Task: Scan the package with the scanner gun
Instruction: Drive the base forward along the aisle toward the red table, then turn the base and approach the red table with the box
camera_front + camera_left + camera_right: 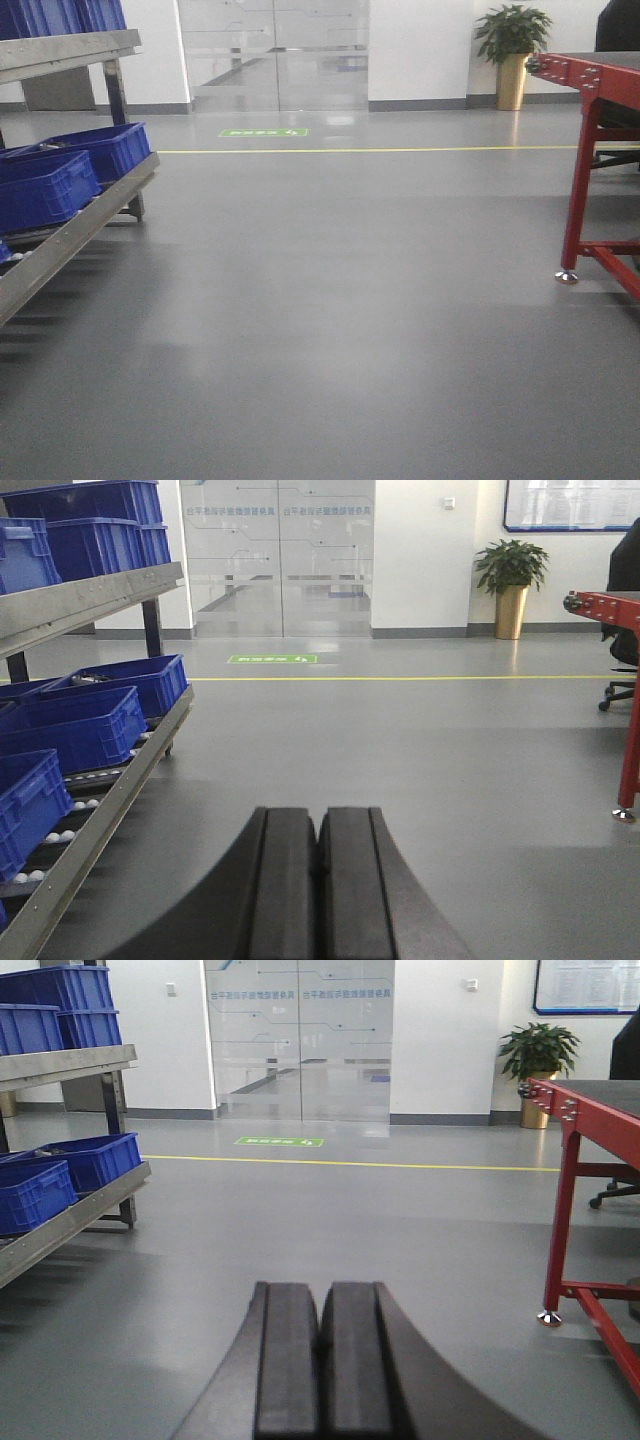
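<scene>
Blue crates (75, 730) sat on a steel rack (90, 598), far left of the red-framed table (563, 1200). Left gripper (320, 825) and right gripper (322, 1295) were each pressed together, seemingly empty. Package and scanner gun lay outside every view.

You will find nothing here you can truly read. Far ahead of the left gripper (318, 820) jaws, a green floor sign (272, 659) bears white marks too blurred to make out; lettering atop the glass door (280, 510) beyond and the wall board (570, 505) up to the right are equally illegible
</scene>
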